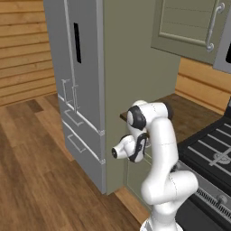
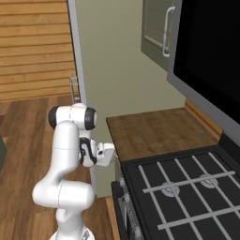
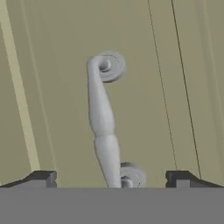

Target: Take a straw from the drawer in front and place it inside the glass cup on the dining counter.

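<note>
- The gripper (image 3: pixel 112 178) stands wide open with nothing between its two dark tips, which rise at the bottom corners of the hand view, one on either side of the handle (image 3: pixel 105 124).
- The handle, a silver bar on two round mounts, lies straight ahead of the hand and centred in the gap; its long axis runs away from the tips up the view, crossing the line between the fingers.
- It sits on the sage-green front of the drawer (image 3: pixel 144 87), which is shut, so the straw is presumably hidden inside.
- From the right base view the arm (image 2: pixel 70 154) is folded low, its hand aimed under the wooden countertop (image 2: pixel 154 131) beside the stove (image 2: pixel 187 187).
- From the left, the fridge (image 1: pixel 79 90) stands just beyond.
</note>
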Tool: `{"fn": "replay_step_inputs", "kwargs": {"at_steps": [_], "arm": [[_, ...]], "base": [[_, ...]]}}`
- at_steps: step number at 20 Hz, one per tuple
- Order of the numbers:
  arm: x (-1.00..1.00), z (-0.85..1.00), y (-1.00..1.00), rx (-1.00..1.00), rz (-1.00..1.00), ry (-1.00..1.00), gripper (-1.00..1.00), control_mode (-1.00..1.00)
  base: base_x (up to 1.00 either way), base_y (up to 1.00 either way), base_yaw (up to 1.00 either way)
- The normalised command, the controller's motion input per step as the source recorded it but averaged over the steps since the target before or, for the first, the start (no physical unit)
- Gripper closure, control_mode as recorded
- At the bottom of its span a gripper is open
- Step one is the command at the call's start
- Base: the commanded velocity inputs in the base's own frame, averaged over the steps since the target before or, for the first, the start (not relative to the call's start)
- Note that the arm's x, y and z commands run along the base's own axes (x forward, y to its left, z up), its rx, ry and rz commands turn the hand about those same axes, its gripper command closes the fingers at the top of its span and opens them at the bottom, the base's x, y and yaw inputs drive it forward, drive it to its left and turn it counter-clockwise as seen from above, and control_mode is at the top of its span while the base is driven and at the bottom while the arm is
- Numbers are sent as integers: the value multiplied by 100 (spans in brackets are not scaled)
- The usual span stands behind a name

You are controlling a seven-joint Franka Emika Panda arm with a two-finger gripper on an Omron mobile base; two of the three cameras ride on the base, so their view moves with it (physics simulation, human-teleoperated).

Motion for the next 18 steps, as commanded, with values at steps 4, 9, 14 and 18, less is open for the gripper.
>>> {"fn": "replay_step_inputs", "kwargs": {"at_steps": [4, 9, 14, 18], "arm": [[57, -15, 0, 0, 11, 0, -100, -100], [42, -29, 1, 0, 7, 4, 100, -100], [-12, -4, 5, 0, 2, 0, 100, -100], [-40, 0, 43, 2, 0, 0, 100, -100]], "base": [[0, 0, 0], [0, 0, 0], [0, 0, 0], [0, 0, 0]]}}
